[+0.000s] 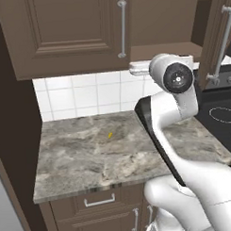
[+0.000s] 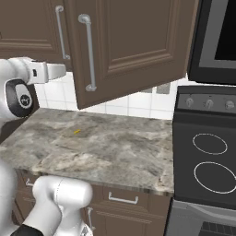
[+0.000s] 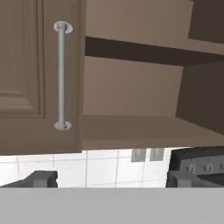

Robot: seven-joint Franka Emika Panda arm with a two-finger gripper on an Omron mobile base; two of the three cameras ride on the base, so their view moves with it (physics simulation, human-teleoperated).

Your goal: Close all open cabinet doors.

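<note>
The upper cabinet's left door [image 1: 67,29] is shut, its silver bar handle [image 1: 122,30] upright. The right door [image 2: 133,46] stands swung out over the counter, with its handle [image 2: 87,53] facing the room; the same open door [image 1: 221,38] appears at the right edge of the left base view. In the hand view the shut door [image 3: 26,74] fills the left, and the bare open cabinet inside [image 3: 131,92] with one shelf fills the right. My gripper [image 3: 112,178] is open, fingertips [image 3: 41,178] wide apart with nothing between them, below and in front of the cabinet.
A grey marble counter [image 1: 99,146] runs under the cabinet, with a tiny yellow scrap [image 1: 109,134] on it. A black stove [image 2: 207,156] stands to the right, with a microwave [image 2: 216,37] above it. Drawers and lower doors [image 1: 107,221] sit below the counter edge.
</note>
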